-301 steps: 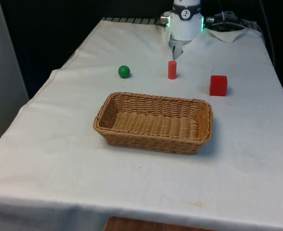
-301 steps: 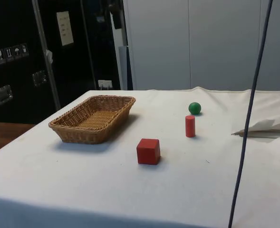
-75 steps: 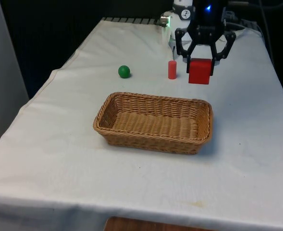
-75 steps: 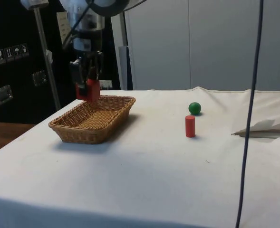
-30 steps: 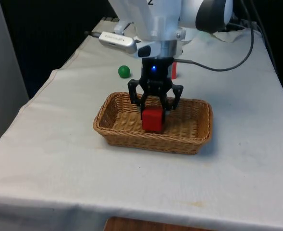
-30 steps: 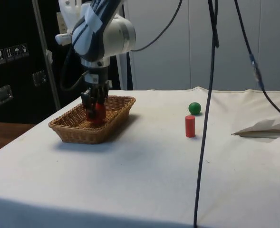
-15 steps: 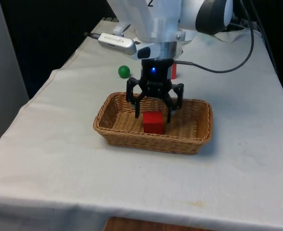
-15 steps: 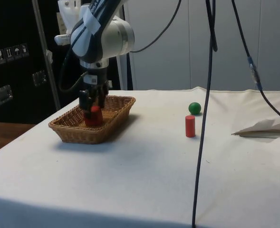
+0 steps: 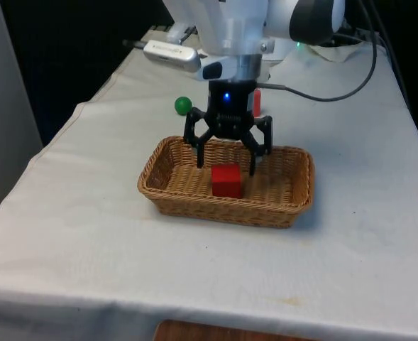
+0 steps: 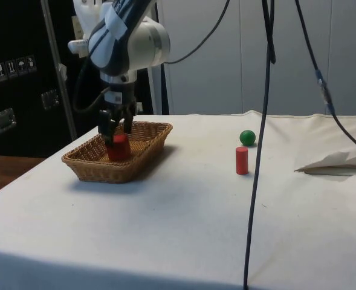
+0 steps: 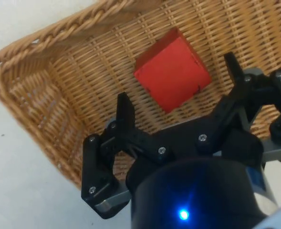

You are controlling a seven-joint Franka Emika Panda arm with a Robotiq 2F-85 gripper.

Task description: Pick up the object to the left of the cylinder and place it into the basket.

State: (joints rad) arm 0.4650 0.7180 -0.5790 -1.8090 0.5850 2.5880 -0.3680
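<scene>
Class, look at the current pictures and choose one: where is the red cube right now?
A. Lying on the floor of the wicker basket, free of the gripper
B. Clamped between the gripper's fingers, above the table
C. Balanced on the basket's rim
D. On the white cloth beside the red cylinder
A. The red cube lies on the woven floor of the wicker basket, with the open gripper above it, fingers spread and not touching it.
</scene>
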